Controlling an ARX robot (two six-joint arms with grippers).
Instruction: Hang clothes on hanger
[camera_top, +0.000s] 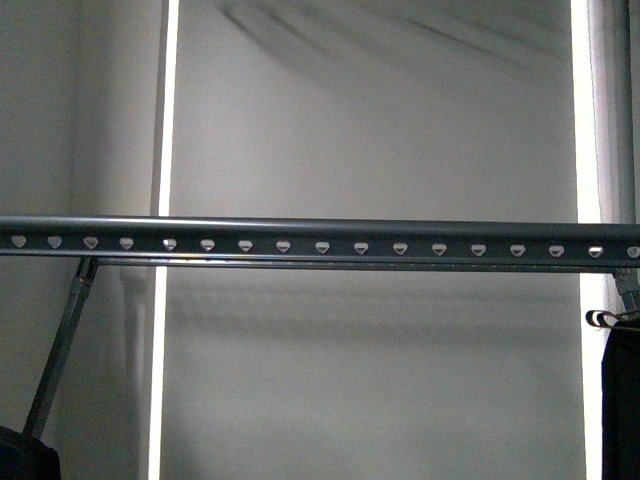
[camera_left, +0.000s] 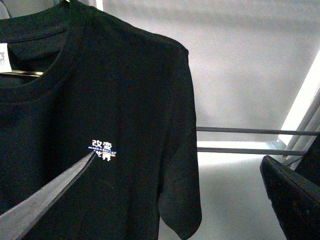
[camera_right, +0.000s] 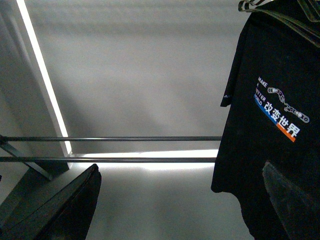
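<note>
The hanger rail is a long grey bar with a row of heart-shaped holes, crossing the front view on a slanted leg. No gripper shows there. In the left wrist view the black T-shirt hangs with its chest print and white neck label showing. My left gripper is open, one finger in front of the shirt's chest, the sleeve between the jaws. My right gripper is open and empty beside a black T-shirt with a like print; I cannot tell whether it is the same shirt.
A plain dark garment with a small dark loop hangs at the front view's right edge. A dark shape sits at bottom left. Thin horizontal bars run behind the grippers. A grey wall lies beyond.
</note>
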